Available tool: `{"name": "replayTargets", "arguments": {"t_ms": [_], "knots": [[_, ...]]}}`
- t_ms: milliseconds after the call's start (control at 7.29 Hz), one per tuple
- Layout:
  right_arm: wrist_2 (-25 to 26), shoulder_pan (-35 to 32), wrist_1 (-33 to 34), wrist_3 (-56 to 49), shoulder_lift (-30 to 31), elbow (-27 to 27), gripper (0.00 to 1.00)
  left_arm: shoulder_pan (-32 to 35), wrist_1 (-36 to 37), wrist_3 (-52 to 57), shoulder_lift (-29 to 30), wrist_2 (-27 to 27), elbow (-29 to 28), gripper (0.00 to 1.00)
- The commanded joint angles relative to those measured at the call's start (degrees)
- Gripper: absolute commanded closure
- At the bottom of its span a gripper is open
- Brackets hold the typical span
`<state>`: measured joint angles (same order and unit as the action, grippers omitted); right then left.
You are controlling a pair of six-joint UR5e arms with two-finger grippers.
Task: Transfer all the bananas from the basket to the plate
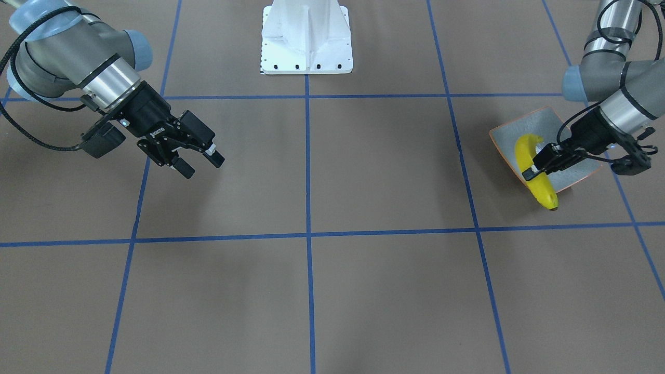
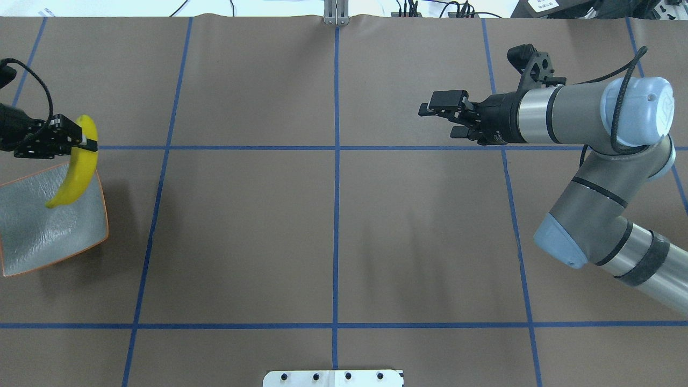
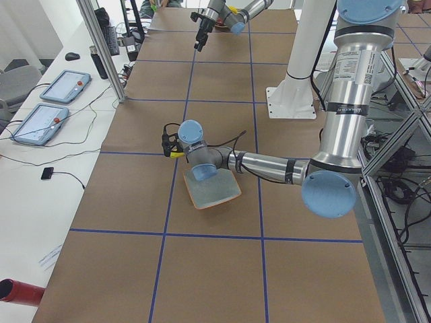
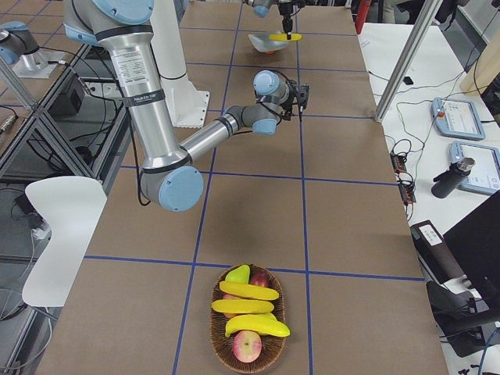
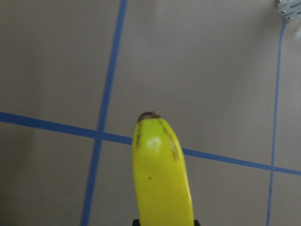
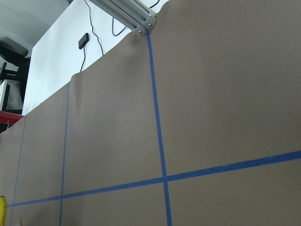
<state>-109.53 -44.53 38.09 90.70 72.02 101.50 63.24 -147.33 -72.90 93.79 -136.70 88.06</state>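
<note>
My left gripper (image 2: 86, 142) is shut on a yellow banana (image 2: 80, 166) near its middle. It holds the banana over the far edge of the grey-green plate (image 2: 43, 236): one tip is over the dish, the other past its rim. The same shows in the front view, with the gripper (image 1: 535, 169), banana (image 1: 526, 150) and plate (image 1: 550, 124). The left wrist view shows the banana's tip (image 5: 162, 174). My right gripper (image 2: 441, 119) is open and empty, above bare table. Three more bananas (image 4: 248, 308) lie in a wicker basket (image 4: 223, 351) at the table's right end.
The basket also holds apples (image 4: 247, 344) and a green pear (image 4: 237, 274). The white robot base (image 1: 306, 36) stands at the middle of the table's near edge. Blue tape lines divide the brown table top into squares.
</note>
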Motion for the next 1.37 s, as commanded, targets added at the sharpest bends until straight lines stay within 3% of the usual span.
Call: {"name": "replayTargets", "arguments": {"t_ms": [0, 275, 412, 686, 824, 1235], "knots": [[0.01, -0.38, 1.46, 0.00, 0.05, -0.07, 0.00, 2.50, 0.90, 6.79, -6.14, 0.38, -0.08, 1.00], [-0.07, -1.25, 1.46, 0.00, 0.66, -0.07, 0.00, 2.24, 0.91, 6.81, -8.61, 0.82, 0.09, 1.00], [-0.07, -1.26, 1.46, 0.00, 1.19, 0.01, 0.00, 2.15, 0.91, 6.81, -9.49, 2.13, 0.18, 0.94], [0.01, -1.26, 1.46, 0.00, 1.98, -0.25, 0.00, 1.98, 0.91, 6.81, -9.33, 2.31, 0.27, 0.14], [-0.07, -1.87, 1.46, -0.09, 2.24, -0.25, 0.00, 1.98, 0.82, 6.81, -9.24, 2.32, 0.18, 0.02], [-1.29, -4.93, 1.20, -0.18, 4.96, -0.25, 0.00, 1.98, 0.73, 6.81, -8.80, 1.71, 0.09, 0.01]]}}
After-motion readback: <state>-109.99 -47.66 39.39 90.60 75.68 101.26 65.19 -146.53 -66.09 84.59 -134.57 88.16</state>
